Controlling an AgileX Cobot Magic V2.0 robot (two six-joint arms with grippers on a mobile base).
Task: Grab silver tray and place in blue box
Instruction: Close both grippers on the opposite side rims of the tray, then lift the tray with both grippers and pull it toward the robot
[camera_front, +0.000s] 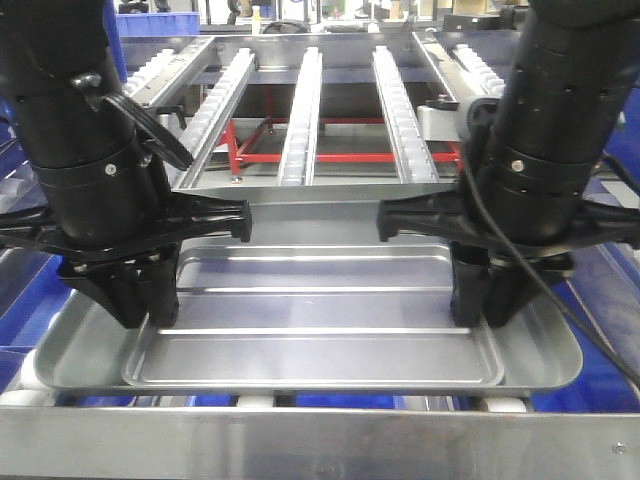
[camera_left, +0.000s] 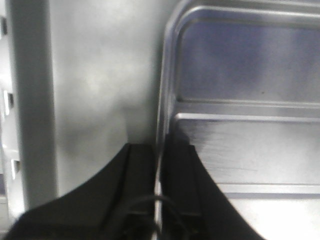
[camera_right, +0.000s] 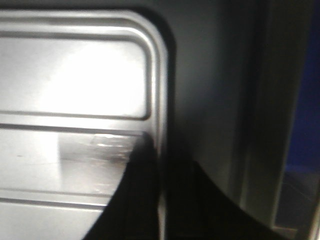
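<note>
The silver tray (camera_front: 320, 345) lies flat across the near end of a roller rack, its two long ridges running left to right. My left gripper (camera_front: 145, 312) is shut on the tray's left rim, one finger inside and one outside; the left wrist view shows the thin rim (camera_left: 158, 125) pinched in that gripper (camera_left: 157, 150). On the right rim my right gripper (camera_front: 487, 312) is shut the same way, with the tray (camera_right: 75, 150) edge running into the gripper (camera_right: 161, 152). Blue plastic (camera_front: 20, 300) shows beside and below the tray; I cannot tell whether it is the blue box.
A steel frame bar (camera_front: 300, 440) crosses the front just below the tray, with white rollers (camera_front: 255, 402) above it. Behind the tray, several roller rails (camera_front: 300, 110) slope away over a red frame (camera_front: 330, 157). More blue (camera_front: 610, 360) lies at the right.
</note>
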